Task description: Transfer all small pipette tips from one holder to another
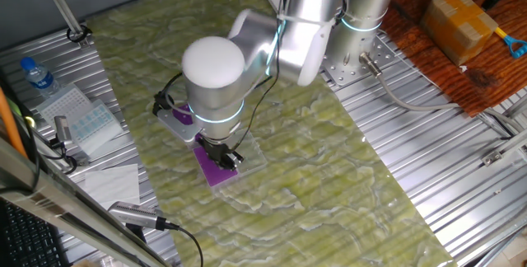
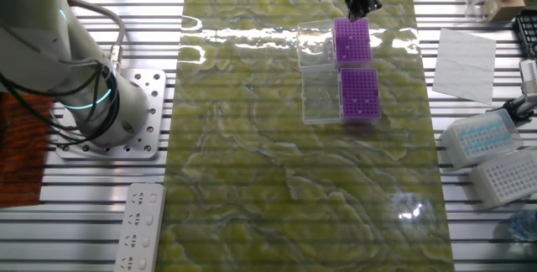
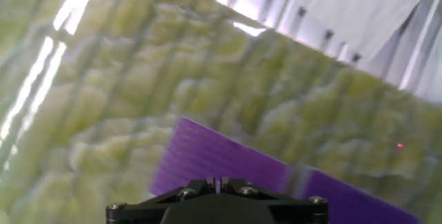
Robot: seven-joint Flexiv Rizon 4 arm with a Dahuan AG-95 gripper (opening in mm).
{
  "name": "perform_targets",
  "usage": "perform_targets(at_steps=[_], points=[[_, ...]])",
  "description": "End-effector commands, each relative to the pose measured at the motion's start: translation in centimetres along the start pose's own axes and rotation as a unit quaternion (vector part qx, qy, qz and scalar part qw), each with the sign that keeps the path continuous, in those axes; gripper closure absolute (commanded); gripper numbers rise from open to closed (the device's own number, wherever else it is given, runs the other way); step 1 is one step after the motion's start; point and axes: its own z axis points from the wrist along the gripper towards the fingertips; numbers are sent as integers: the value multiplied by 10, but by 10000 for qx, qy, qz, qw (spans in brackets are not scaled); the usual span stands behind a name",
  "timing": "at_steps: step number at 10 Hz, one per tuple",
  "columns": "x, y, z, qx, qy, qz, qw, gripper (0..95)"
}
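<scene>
Two purple pipette tip racks [image 2: 352, 41] [image 2: 359, 94] stand end to end on the green mat, each with a clear lid [image 2: 317, 41] beside it. My gripper [image 2: 362, 3] hangs just over the far rack, near its far edge. In one fixed view the gripper [image 1: 224, 156] sits over the purple rack [image 1: 216, 170]. The hand view is blurred: a purple rack top [image 3: 221, 158] lies right below the gripper [image 3: 219, 181], whose jaws stand close together with only a thin slit. The small pipette tips are too small to make out, and none shows between the jaws.
White tip boxes [image 2: 503, 175] [image 2: 478, 138] and a paper sheet [image 2: 466, 54] lie right of the mat. A power strip [image 2: 138, 230] and the arm base [image 2: 101, 112] are to the left. A water bottle [image 1: 37, 76] and a cardboard box [image 1: 461, 24] are off the mat.
</scene>
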Motion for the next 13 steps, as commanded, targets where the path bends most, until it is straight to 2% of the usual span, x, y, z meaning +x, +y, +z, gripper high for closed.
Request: perform_targets(at_steps=[1, 13], points=[[0, -1, 3, 28, -37, 5, 10000, 950], [5, 4, 10, 41, -66, 3, 10000, 950]])
